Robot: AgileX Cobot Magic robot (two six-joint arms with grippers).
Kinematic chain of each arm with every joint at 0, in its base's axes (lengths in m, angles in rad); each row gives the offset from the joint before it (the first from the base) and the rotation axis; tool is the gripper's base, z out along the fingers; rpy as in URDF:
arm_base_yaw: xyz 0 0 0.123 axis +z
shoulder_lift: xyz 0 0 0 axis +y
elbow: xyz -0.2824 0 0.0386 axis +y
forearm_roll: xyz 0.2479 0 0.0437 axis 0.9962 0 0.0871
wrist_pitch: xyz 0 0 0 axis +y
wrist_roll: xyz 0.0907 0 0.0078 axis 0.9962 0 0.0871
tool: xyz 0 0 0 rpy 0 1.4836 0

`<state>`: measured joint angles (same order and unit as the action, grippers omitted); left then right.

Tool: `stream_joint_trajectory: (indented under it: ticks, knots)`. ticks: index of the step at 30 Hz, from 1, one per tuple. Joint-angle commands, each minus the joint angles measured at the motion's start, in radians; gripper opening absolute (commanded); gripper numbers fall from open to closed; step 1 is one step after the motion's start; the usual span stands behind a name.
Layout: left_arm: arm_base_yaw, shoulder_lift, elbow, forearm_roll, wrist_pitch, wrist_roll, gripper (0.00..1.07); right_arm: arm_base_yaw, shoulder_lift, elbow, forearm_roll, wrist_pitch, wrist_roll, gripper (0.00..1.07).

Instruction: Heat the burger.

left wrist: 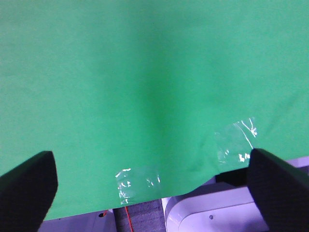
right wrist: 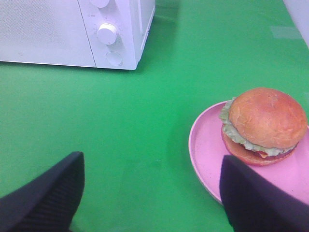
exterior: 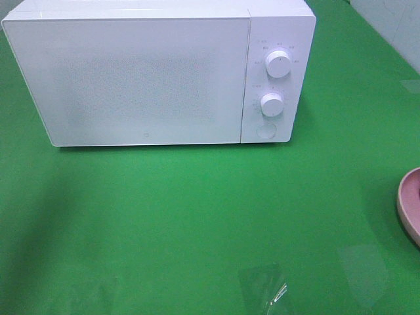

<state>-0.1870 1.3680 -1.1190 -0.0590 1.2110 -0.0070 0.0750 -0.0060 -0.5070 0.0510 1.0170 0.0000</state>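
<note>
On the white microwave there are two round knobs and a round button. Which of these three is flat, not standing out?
The round button, lowest on the control panel of the white microwave, below both knobs, is flat.

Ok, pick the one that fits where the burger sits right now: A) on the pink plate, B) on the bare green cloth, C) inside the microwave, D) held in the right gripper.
A: in the right wrist view the burger rests on the pink plate, apart from the closed microwave, and the right gripper stands open and empty.
</note>
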Motion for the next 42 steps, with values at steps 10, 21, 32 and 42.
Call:
stream_joint_trajectory:
  ticks: [10,21,32,42]
  knots:
    - [0.162,-0.275,0.158,0.005,0.066,0.07,1.0,-0.006,-0.023,0.0,-0.005,-0.015,-0.01,0.76]
    - [0.162,-0.678,0.437,0.067,-0.063,0.069,1.0,-0.006,-0.023,0.0,-0.005,-0.015,-0.01,0.76]
    - [0.161,-0.934,0.623,0.067,-0.172,0.069,1.0,-0.006,-0.023,0.0,-0.005,-0.015,-0.01,0.76]
    - [0.161,-1.168,0.62,0.08,-0.172,0.069,1.0,-0.006,-0.023,0.0,-0.005,-0.015,-0.01,0.76]
